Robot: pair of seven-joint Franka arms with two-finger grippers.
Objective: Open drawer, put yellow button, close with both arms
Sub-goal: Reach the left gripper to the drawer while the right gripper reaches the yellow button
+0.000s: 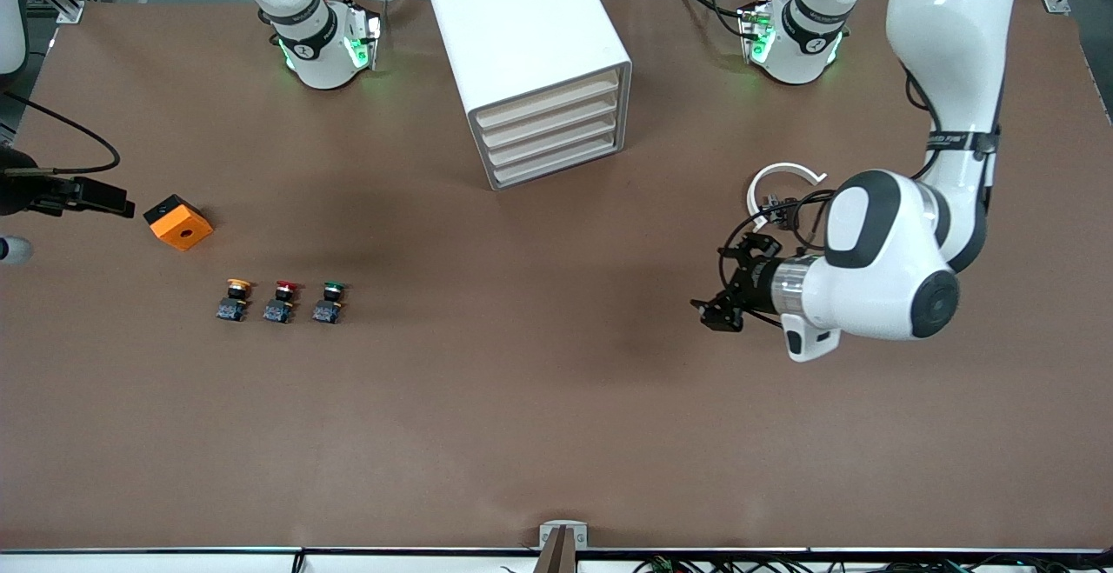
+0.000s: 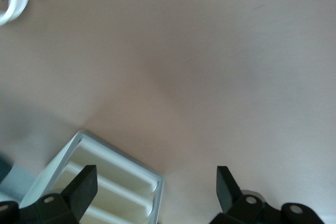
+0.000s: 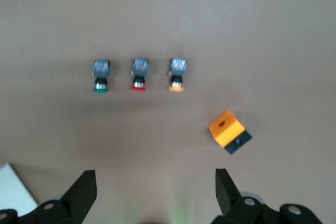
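The white cabinet (image 1: 522,25) stands between the two arm bases, all four cream drawers shut; the drawer (image 1: 548,96) is the uppermost. The yellow button (image 1: 236,288) stands in a row with the red and green ones toward the right arm's end of the table; it also shows in the right wrist view (image 3: 177,81). My left gripper (image 1: 717,312) hangs open and empty over bare table toward the left arm's end; the left wrist view shows it (image 2: 157,174) with the cabinet's drawer fronts (image 2: 105,182) farther off. My right gripper (image 3: 155,174) is open and empty, high above the table, at the left edge of the front view.
The red button (image 1: 285,289) and green button (image 1: 332,289) stand beside the yellow one. An orange block with a hole (image 1: 178,222) lies farther from the front camera than the buttons. My right gripper (image 1: 83,195) reaches in at the table's edge. A white curved strip (image 1: 787,175) sits by the left wrist.
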